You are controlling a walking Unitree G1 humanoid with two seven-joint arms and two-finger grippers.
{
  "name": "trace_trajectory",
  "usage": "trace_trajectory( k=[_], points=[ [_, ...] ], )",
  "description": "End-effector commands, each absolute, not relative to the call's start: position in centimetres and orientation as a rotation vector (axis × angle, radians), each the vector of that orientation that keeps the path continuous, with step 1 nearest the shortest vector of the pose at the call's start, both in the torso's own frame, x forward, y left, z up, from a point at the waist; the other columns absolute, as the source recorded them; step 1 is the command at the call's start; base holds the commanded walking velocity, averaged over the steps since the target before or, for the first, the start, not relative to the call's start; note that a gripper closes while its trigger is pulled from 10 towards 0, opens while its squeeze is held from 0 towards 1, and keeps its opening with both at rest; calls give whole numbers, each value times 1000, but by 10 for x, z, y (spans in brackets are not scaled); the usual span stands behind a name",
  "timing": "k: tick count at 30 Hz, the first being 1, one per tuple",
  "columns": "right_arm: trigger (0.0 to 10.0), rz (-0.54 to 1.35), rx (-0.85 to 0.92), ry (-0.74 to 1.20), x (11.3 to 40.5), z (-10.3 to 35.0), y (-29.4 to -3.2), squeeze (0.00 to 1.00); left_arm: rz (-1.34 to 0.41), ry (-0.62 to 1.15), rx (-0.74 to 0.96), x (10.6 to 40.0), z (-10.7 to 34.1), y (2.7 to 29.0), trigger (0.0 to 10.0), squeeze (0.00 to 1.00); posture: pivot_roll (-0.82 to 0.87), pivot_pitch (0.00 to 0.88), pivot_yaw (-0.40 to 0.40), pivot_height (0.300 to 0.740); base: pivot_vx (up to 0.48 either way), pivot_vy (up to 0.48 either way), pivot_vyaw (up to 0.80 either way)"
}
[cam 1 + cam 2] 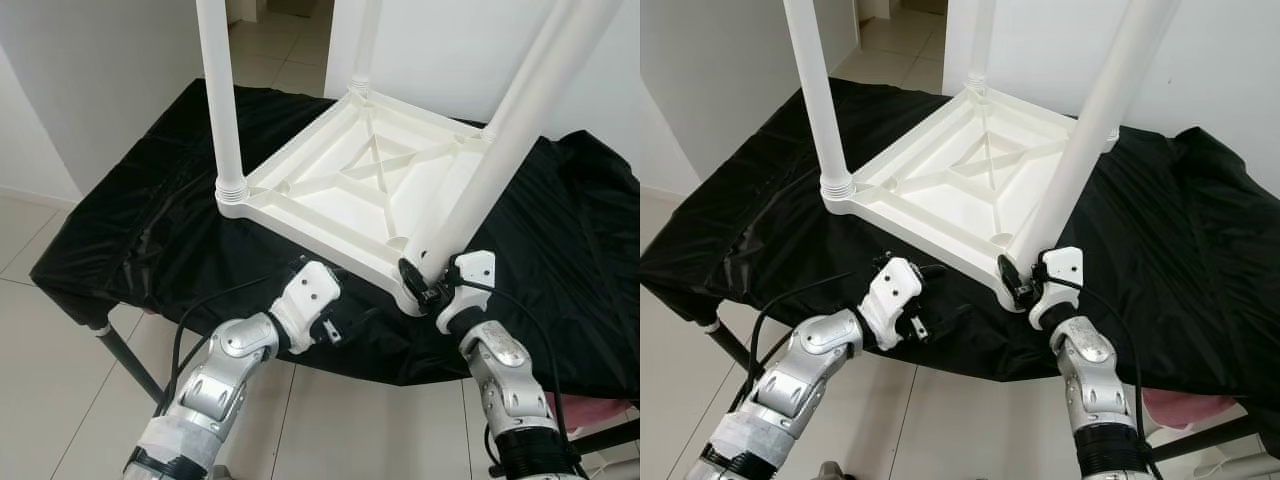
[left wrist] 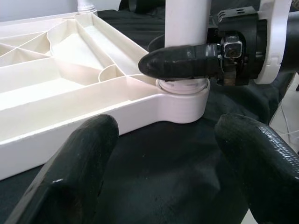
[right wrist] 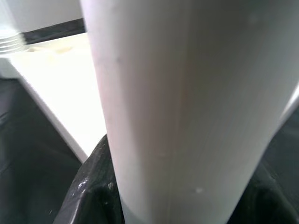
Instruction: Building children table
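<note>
Right claw [image 1: 428, 282]: lower centre-right of the frame, fingers clamped round the base of the near leg [image 1: 500, 150] where it enters its corner socket.

Left claw [image 1: 335, 318]: lower centre, fingers spread wide and holding nothing, over the black cloth [image 1: 130, 230] just beside the near edge of the children table [image 1: 350, 190].

Children table: white plastic, upside down at frame centre on the cloth-covered tabletop, ribbed underside up. Three legs stand in corner sockets; left leg [image 1: 222, 100] upright at upper left.

Tiled floor [image 1: 30, 330] at lower left.
</note>
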State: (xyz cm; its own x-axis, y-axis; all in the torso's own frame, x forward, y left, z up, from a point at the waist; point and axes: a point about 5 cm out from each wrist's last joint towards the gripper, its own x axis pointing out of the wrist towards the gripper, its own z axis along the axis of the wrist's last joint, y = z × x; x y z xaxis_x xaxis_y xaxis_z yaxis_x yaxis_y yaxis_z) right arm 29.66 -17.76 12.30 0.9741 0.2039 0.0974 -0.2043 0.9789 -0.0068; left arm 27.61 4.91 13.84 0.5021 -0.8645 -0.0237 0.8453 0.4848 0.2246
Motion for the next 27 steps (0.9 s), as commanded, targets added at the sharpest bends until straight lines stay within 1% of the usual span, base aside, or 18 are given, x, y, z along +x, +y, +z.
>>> trace_trajectory(
  k=[1, 4, 7, 11, 12, 16, 17, 23, 24, 27],
  points=[
    [10000, 125, -2, -67, 292, 117, -187, 0, -1054, -106, 216, 273, 139, 46, 10000, 0, -1, 55, -71, 740, 0, 0, 0],
    [10000, 83, 23, -74, 288, 117, -183, 0, -1051, -114, 212, 273, 140, 46, 10000, 0, 2, 55, -74, 740, 0, 0, 0],
    [10000, -74, 83, -85, 278, 116, -172, 0, -1035, -126, 205, 275, 143, 47, 10000, 0, 13, 52, -82, 740, 0, 0, 0],
    [10000, -139, 117, -75, 276, 114, -167, 0, -1034, -126, 203, 275, 143, 48, 10000, 0, 17, 52, -84, 740, 0, 0, 0],
    [10000, -168, 156, -57, 276, 112, -164, 0, -1035, -126, 203, 274, 143, 48, 10000, 0, 16, 49, -81, 740, 0, 0, 0],
    [10000, -152, 161, -62, 277, 114, -156, 0, -1042, -119, 204, 273, 141, 47, 10000, 0, 13, 50, -78, 740, 0, 0, 0],
    [10000, -103, 169, -89, 279, 119, -151, 0, -1053, -120, 207, 272, 141, 45, 10000, 0, 10, 49, -74, 740, 0, 0, 0],
    [10000, -68, 194, -128, 278, 124, -154, 0, -1052, -122, 209, 273, 142, 45, 10000, 0, 10, 49, -73, 740, 0, 0, 0],
    [10000, -39, 186, -149, 278, 127, -154, 1000, -1053, -118, 207, 274, 142, 45, 10000, 0, 9, 51, -72, 740, 0, 0, 0],
    [10000, 17, 180, -174, 278, 131, -153, 1000, -1055, -114, 201, 273, 142, 46, 10000, 0, 6, 52, -69, 740, 0, 0, 0]
  ],
)
